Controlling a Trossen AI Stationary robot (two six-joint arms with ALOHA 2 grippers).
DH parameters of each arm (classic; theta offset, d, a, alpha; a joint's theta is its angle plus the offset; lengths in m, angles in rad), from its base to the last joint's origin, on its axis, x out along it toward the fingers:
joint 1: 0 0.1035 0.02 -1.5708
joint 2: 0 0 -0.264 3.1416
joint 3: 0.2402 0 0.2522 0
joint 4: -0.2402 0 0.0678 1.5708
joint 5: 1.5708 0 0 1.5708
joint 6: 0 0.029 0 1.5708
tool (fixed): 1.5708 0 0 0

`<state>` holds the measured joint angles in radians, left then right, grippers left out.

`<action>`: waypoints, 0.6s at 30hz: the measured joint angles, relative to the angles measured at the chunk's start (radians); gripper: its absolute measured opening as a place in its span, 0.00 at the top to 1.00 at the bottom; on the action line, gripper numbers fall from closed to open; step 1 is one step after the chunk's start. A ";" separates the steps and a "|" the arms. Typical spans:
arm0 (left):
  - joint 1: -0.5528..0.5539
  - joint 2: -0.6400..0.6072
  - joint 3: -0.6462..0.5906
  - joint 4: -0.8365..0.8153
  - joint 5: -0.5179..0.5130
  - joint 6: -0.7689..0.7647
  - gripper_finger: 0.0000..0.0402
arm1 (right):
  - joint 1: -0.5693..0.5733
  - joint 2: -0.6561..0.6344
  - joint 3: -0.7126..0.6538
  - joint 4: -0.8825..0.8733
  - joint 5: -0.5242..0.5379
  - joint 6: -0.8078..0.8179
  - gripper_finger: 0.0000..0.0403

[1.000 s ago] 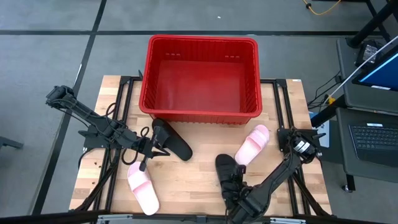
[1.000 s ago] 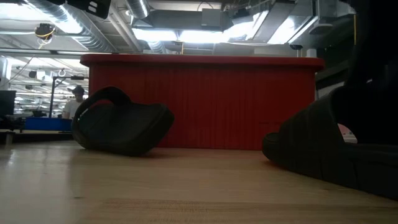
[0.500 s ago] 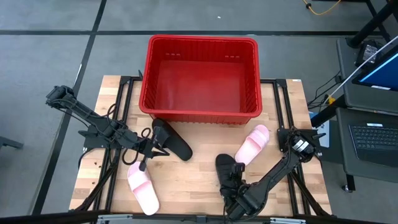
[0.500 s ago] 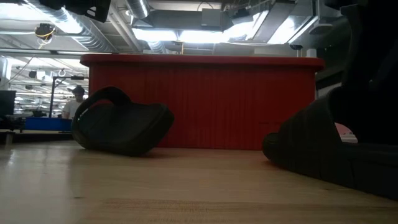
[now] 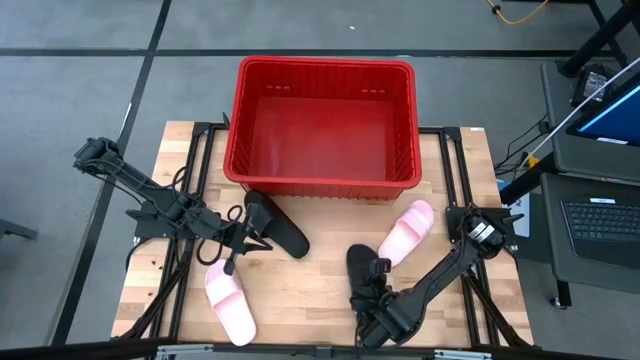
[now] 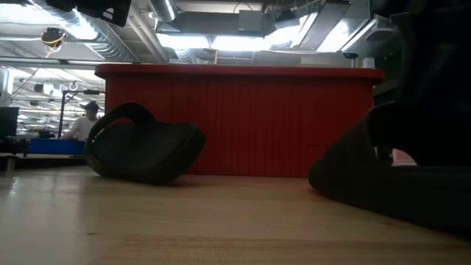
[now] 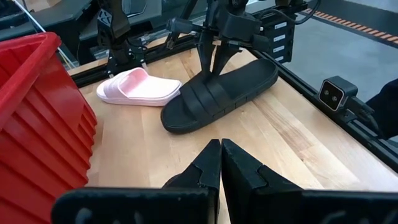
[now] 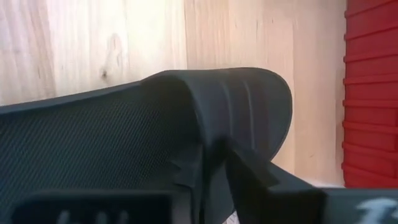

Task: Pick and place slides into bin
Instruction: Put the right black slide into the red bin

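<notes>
Matte black open-toe slide sandal [image 5: 362, 272] gripped for lifting.
Right gripper [image 5: 372, 300] has its fingers clamped on the strap, ready to carry; left gripper [image 5: 250, 238] waits, fingers together, near the empty red slotted plastic bin [image 5: 325, 68].

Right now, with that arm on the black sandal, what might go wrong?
The right arm's jaws pinch only the strap of the matte black slide sandal, so it may slip or dangle when lifted. Dangling, it could catch the thick rim of the large red slotted plastic bin or knock the pale pink slide sandal lying close by. The left arm's jaws wait shut beside the other black sandal.
</notes>
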<state>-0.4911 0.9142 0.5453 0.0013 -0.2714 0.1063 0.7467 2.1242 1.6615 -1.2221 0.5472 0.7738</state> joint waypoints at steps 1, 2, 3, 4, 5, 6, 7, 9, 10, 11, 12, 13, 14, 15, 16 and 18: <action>0.000 0.000 0.000 0.000 0.000 -0.008 0.98 | -0.002 0.000 0.000 -0.001 0.001 -0.001 0.88; 0.000 0.000 0.000 0.000 0.000 -0.014 0.98 | -0.003 0.000 0.001 -0.001 0.002 -0.001 0.91; 0.000 0.000 0.000 0.000 0.000 -0.015 0.98 | -0.004 0.000 0.001 -0.001 0.001 -0.002 0.95; 0.000 0.000 0.000 0.000 0.000 -0.015 0.98 | -0.005 0.000 0.002 -0.002 -0.001 -0.004 0.96; 0.000 0.000 0.000 0.000 0.000 -0.015 0.98 | -0.005 0.000 0.002 -0.002 -0.005 -0.013 0.97; 0.000 0.000 0.000 0.000 0.000 -0.015 0.98 | -0.005 0.000 0.002 -0.001 -0.009 -0.020 0.97; 0.000 0.000 0.000 0.000 0.000 -0.015 0.98 | -0.005 0.000 0.002 -0.001 -0.011 -0.021 0.96; 0.000 0.000 0.000 0.000 0.000 -0.015 0.99 | -0.005 0.000 0.002 -0.001 -0.018 -0.023 0.96; 0.000 0.000 0.000 0.000 0.000 -0.015 0.98 | -0.005 0.000 0.002 -0.001 -0.020 -0.024 0.97; 0.000 0.000 0.000 0.000 0.000 -0.015 0.98 | -0.005 0.000 0.002 -0.001 -0.020 -0.024 0.97; 0.000 0.000 0.000 0.000 0.000 -0.015 0.98 | -0.005 0.000 0.002 -0.001 -0.021 -0.025 0.97; 0.000 0.000 0.000 0.000 0.000 -0.015 0.98 | -0.005 0.000 0.002 -0.001 -0.021 -0.025 0.97; 0.000 0.000 0.000 0.000 0.000 -0.015 0.98 | -0.005 0.000 0.002 -0.001 -0.021 -0.025 0.97; 0.000 0.000 0.000 0.000 0.000 -0.015 0.98 | -0.005 0.000 0.002 -0.001 -0.021 -0.025 0.97; 0.000 0.000 0.000 0.000 0.000 -0.015 0.98 | -0.005 0.000 0.002 -0.001 -0.021 -0.025 0.97; 0.000 0.000 0.000 0.002 0.000 -0.015 0.99 | -0.005 0.000 0.012 -0.016 -0.023 -0.025 0.97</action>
<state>-0.4911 0.9142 0.5453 0.0037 -0.2714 0.0910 0.7418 2.1242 1.6738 -1.2382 0.5243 0.7490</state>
